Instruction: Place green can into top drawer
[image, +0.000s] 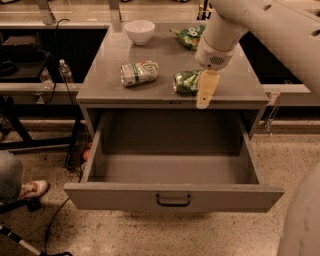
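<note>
Two containers are seen: the top drawer (115, 196), pulled fully out below the tabletop (107, 86), and a white bowl (139, 31) set at the far edge of that tabletop. Only the drawer's own grey floor and walls are shown inside it, and a small dark handle (173, 200) is fixed at the centre of its front panel. The bowl's inside is seen only as plain white.

The green can (185, 82) is laid on its side near the front edge of the tabletop, right of the middle, outside the drawer and above its open cavity. A paler white-and-green can (139, 73) is laid on its side to the left of it, well apart, and a crinkly green snack bag (189, 36) is placed behind it, near the bowl.

The pincer (203, 100) is hung downward from the pale arm (250, 25), which is brought in from the upper right. It is placed at the right end of the green can, its tip over the front edge of the tabletop. Its upper part is overlapped with the can's right end, but whether the two are touching cannot be told. Whether the pincer is wide or narrow cannot be told either, since it is seen as one pale tapered shape. Nothing is seen to be held in it.
</note>
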